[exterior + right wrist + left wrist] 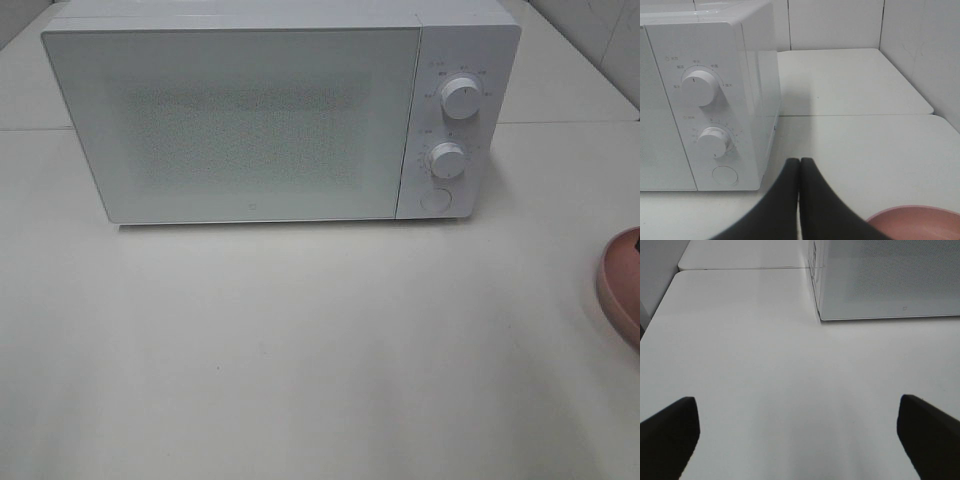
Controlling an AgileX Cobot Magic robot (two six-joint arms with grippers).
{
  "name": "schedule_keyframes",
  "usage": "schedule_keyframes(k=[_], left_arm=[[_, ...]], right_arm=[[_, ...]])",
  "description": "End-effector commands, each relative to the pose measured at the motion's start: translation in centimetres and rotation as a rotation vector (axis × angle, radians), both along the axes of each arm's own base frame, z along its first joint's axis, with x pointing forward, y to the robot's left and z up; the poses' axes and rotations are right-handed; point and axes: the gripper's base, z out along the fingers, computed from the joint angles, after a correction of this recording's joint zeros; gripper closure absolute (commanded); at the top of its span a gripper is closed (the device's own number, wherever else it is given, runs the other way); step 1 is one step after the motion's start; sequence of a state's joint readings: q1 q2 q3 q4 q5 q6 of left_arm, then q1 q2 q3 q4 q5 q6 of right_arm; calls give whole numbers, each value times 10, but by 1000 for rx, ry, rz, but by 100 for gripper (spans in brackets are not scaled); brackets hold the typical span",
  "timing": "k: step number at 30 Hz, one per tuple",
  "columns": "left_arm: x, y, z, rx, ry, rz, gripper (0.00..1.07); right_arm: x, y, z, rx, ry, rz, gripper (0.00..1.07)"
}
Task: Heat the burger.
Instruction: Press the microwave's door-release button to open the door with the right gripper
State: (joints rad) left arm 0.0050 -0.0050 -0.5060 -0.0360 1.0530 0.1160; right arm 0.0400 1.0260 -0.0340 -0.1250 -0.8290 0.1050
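The burger is out of view in every frame. A white microwave (250, 120) stands at the back of the table with its door closed; it also shows in the left wrist view (890, 280) and the right wrist view (700, 95). My left gripper (797, 432) is open, its black fingers (670, 435) spread wide over bare table in front of the microwave's left corner. My right gripper (799, 192) is shut with nothing between its fingers, to the right of the microwave's control panel. Neither gripper appears in the exterior high view.
A pink plate (620, 285) sits at the table's right edge, and its rim (920, 220) lies just beside my right gripper. Two white knobs (461, 97) and a round button (436, 198) are on the microwave's right panel. A tiled wall (920, 45) rises behind.
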Motion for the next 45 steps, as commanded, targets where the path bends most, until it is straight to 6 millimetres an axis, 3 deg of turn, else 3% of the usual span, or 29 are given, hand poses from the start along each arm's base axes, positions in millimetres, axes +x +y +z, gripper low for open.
schedule_keyframes(k=[1, 6, 27, 35, 45], left_arm=[[-3, 0, 0, -6, -25, 3, 4], [-3, 0, 0, -6, -25, 3, 4], [-3, 0, 0, -6, -25, 3, 4], [-3, 0, 0, -6, -25, 3, 4], [-3, 0, 0, -6, -25, 3, 4]], right_arm=[[0, 3, 1, 8, -13, 28, 107], [-1, 3, 0, 44, 4, 30, 107], [-4, 12, -6, 665, 193, -17, 107], [-3, 9, -16, 689, 277, -86, 107], [17, 11, -41, 680, 352, -103, 107]])
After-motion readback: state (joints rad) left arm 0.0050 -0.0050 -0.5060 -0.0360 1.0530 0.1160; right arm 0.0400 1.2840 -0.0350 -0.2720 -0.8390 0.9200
